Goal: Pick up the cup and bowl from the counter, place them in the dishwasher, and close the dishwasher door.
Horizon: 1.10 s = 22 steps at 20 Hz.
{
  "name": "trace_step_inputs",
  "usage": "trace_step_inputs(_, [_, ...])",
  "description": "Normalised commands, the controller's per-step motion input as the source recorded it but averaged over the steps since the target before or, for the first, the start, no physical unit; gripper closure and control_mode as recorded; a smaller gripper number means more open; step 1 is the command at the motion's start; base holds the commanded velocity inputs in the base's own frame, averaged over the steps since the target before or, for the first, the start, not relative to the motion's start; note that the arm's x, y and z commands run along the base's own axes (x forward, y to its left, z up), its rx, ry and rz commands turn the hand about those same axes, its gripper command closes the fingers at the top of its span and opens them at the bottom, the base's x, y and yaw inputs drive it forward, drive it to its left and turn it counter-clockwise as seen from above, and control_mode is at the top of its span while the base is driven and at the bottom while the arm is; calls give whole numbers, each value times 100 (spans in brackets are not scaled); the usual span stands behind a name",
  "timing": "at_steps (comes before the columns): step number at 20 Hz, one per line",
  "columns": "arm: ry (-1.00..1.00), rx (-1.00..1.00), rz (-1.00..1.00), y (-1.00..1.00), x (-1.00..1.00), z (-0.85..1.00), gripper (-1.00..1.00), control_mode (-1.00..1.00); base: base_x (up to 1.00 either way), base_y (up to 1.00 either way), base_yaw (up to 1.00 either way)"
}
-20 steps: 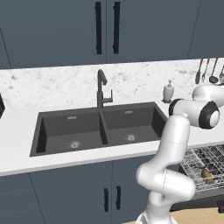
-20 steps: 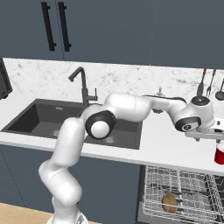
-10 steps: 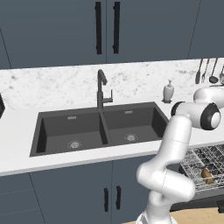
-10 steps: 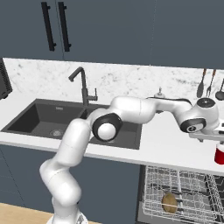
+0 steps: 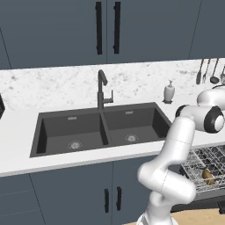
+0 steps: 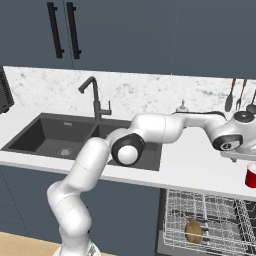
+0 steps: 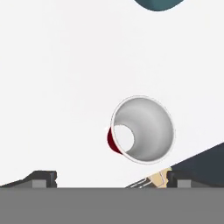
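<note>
Red on the outside and pale grey within, the cup (image 7: pixel 142 130) stands upright on the white marble bench (image 6: pixel 200 167), close to the front edge and well to the right of the black sink (image 6: pixel 75 137). In the right base view the cup (image 6: pixel 251 175) sits at the picture's right edge, directly under the arm's hand (image 6: pixel 239 145). From the hand view the camera looks straight down into it, and the jaws are wide, with one dark fingertip (image 7: pixel 41 179) low on each side and nothing between them. A teal bowl (image 7: pixel 158 4) shows at the top edge of that view, farther along the bench. Below the bench edge the dishwasher (image 6: pixel 210 225) is open, its wire rack (image 5: pixel 204 167) pulled out with a small brown thing (image 6: pixel 193 232) lying in it. A soap bottle (image 5: pixel 169 92) stands by the back wall.
</note>
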Motion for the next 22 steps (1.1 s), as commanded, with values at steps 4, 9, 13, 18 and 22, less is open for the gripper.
trace_step_inputs(4, [0, 0, 0, 0, 14, -11, -100, -100, 0, 0, 0])
trace_step_inputs(9, [0, 0, 0, 0, 11, -21, -100, -100, 0, 0, 0])
trace_step_inputs(13, [0, 1, 0, -3, 11, -26, -100, -100, 0, 0, 0])
trace_step_inputs(18, [0, 1, 0, -12, 18, -15, -100, -100, 0, 0, 0])
trace_step_inputs(22, [0, 3, 0, -35, 15, 0, -100, -100, 0, 0, 0])
